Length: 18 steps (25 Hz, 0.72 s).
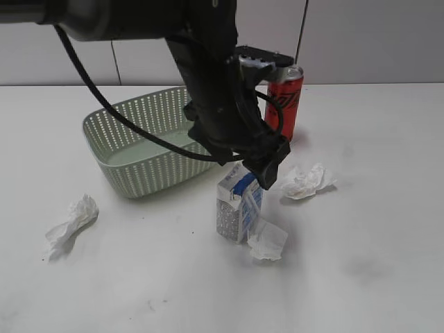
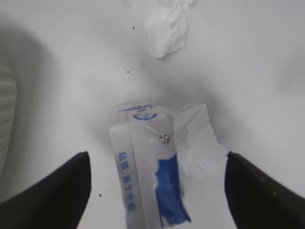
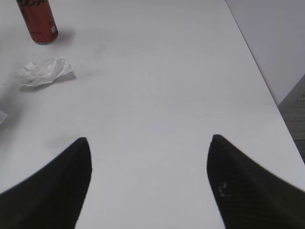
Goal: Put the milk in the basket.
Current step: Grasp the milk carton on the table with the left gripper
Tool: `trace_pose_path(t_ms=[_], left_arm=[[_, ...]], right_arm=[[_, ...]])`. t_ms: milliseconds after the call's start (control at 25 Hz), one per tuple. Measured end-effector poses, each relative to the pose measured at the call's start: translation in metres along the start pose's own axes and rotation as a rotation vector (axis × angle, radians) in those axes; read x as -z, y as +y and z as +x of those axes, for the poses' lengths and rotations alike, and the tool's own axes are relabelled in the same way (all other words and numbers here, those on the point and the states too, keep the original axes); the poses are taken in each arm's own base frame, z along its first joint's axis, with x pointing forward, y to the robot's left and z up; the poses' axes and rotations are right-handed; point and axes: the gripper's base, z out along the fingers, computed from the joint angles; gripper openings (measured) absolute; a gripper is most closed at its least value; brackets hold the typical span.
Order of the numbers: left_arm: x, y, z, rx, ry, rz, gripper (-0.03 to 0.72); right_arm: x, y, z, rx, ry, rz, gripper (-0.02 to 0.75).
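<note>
The milk point(image 1: 234, 208) is a small white carton with a blue patch on top. It stands upright on the white table just in front of the basket's right corner. It also shows in the left wrist view point(image 2: 143, 167), between the fingers. My left gripper point(image 1: 267, 173) point(image 2: 157, 155) is open and hangs just above the carton, one finger on each side and apart from it. The basket point(image 1: 139, 166) is pale green and perforated and looks empty; its edge shows in the left wrist view point(image 2: 5, 109). My right gripper point(image 3: 150, 140) is open and empty over bare table.
A red soda can point(image 1: 284, 104) point(image 3: 38, 19) stands behind the carton. Crumpled tissues lie against the carton's right side point(image 1: 267, 239) point(image 2: 198, 143), to its right point(image 1: 305, 182) point(image 3: 43, 71) and at the far left point(image 1: 73, 218). The table's right edge point(image 3: 267, 81) is near the right gripper.
</note>
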Motion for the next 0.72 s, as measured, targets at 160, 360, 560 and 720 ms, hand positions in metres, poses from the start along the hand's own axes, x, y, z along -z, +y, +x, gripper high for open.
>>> trace_pose_path(t_ms=[160, 360, 560, 720], left_arm=[[-0.024, 0.006, 0.001, 0.017, 0.05, -0.004, 0.661], [-0.047, 0.013, 0.004, 0.033, 0.104, -0.027, 0.652], [-0.063, 0.018, 0.005, 0.044, 0.109, -0.034, 0.633], [-0.063, 0.018, 0.003, 0.056, 0.088, -0.035, 0.533]], right_arm=[[0.0, 0.0, 0.0, -0.001, 0.0, 0.0, 0.585], [0.0, 0.0, 0.0, -0.001, 0.0, 0.0, 0.585], [0.0, 0.0, 0.0, -0.002, 0.0, 0.0, 0.587], [0.0, 0.0, 0.0, -0.001, 0.0, 0.0, 0.587]])
